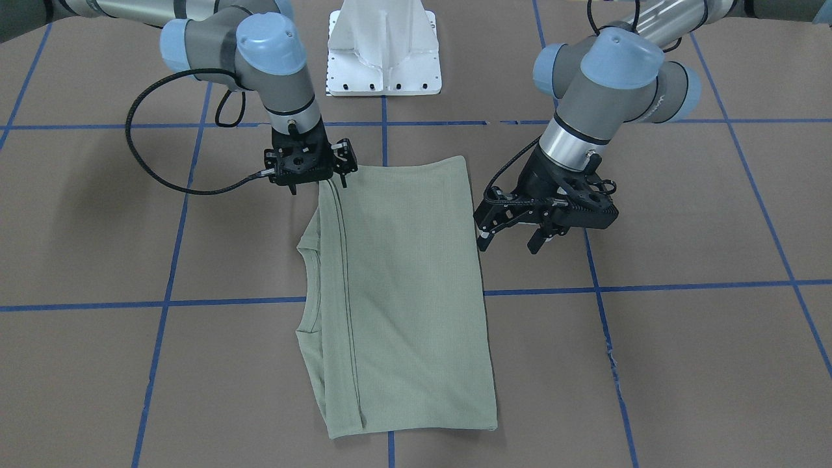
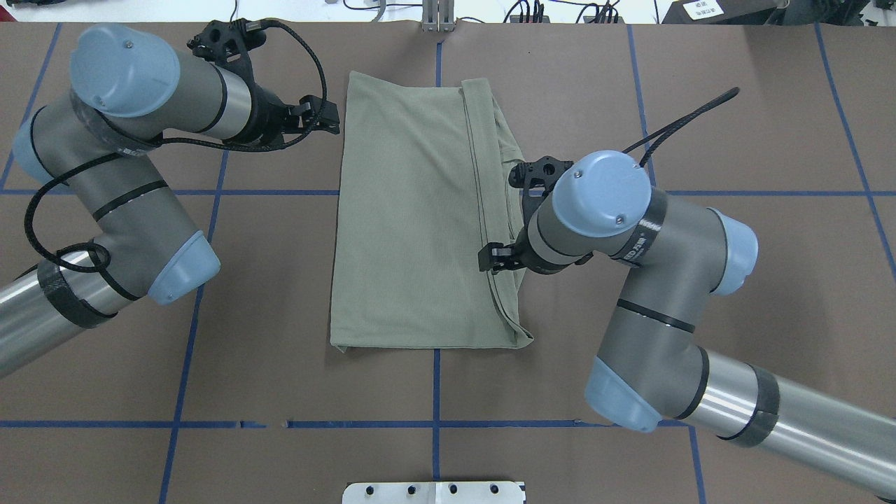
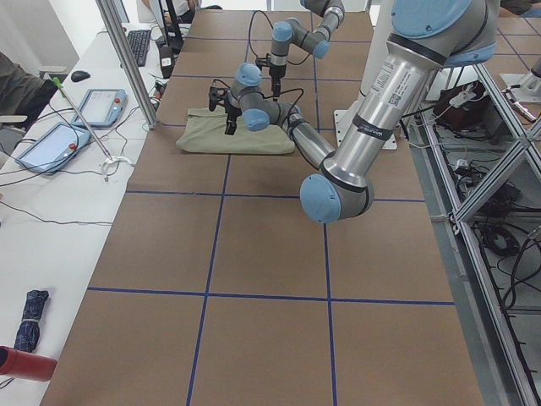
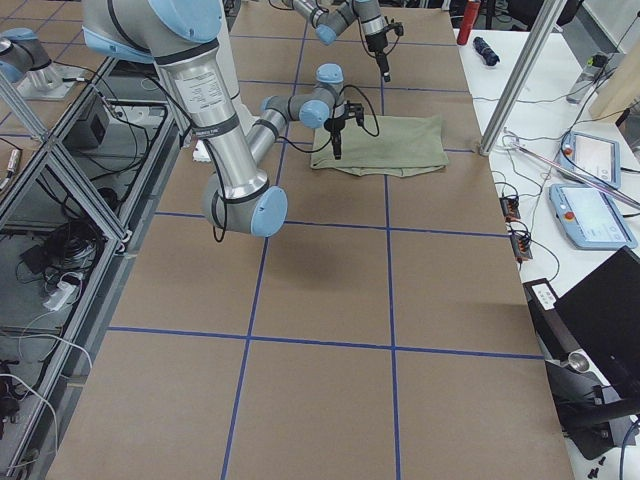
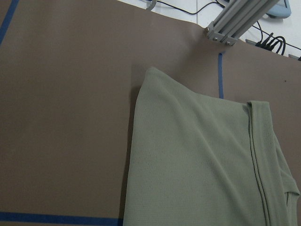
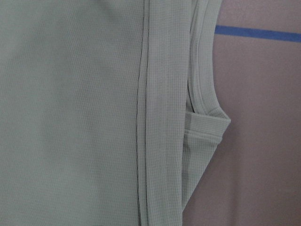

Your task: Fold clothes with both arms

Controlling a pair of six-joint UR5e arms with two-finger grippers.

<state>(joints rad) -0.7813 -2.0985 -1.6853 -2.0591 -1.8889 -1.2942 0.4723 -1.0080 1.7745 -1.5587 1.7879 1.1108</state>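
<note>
brown table (image 1: pixel 650 364); front view best shows left gripper (image 1: pixel 509 246) spread beside shirt (image 1: pixel 403 292).

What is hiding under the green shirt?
Only the brown table shows around the shirt, and blue tape lines run under it. More folded layers peek out at one edge; anything deeper is covered.

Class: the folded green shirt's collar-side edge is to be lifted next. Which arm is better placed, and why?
Likely right: its black two-finger pincer hangs over the collar-side edge of the sage-green knit shirt, while the left pincer stands open beside the opposite edge, off the cloth.
</note>
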